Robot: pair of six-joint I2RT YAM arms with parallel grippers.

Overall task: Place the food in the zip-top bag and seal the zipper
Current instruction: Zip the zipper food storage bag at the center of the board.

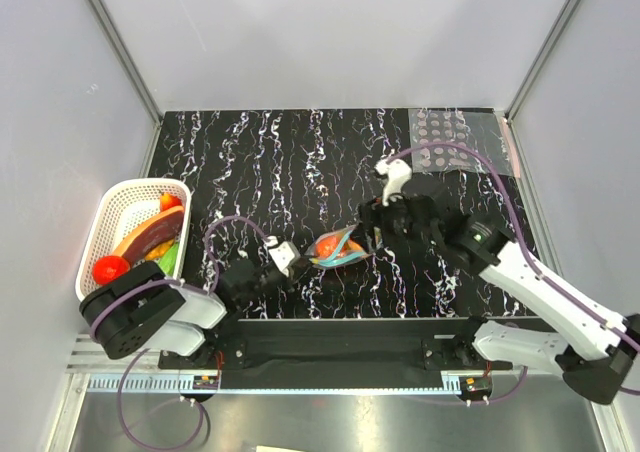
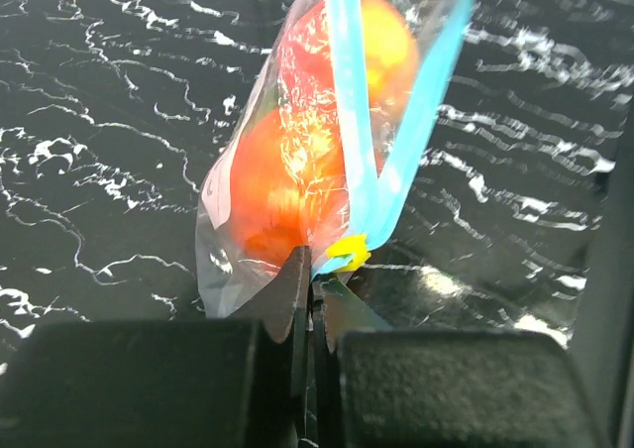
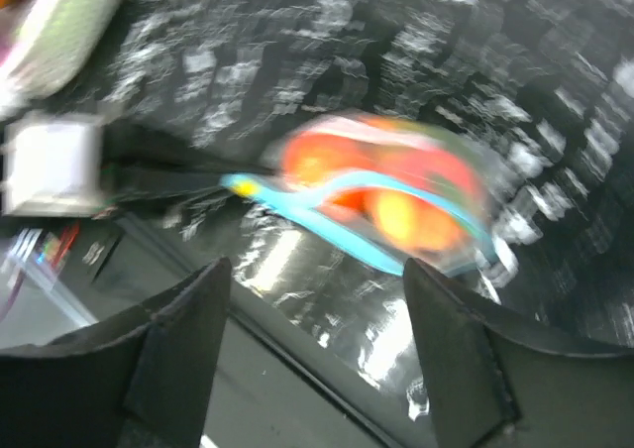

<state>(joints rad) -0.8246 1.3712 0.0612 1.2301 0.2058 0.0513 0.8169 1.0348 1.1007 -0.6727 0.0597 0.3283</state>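
Note:
The clear zip-top bag [image 1: 337, 248] lies mid-table with the orange and peach food [image 2: 287, 161] inside. Its light blue zipper [image 2: 349, 121] gapes open, the two strips spread apart. My left gripper [image 1: 292, 257] is shut on the bag's near corner by the yellow tab [image 2: 347, 252]; its fingertips [image 2: 295, 280] pinch the plastic. My right gripper [image 1: 378, 227] is open, just right of the bag and touching nothing. In the blurred right wrist view the bag [image 3: 396, 195] lies beyond the open fingers [image 3: 446, 309], with the zipper [image 3: 327, 215] facing them.
A white basket [image 1: 110, 217] at the far left holds a red tomato [image 1: 110, 268], an eggplant and other toy food. A clear sheet printed with grey dots [image 1: 445, 132] lies at the back right. Grey walls enclose the black marbled table [image 1: 300, 162].

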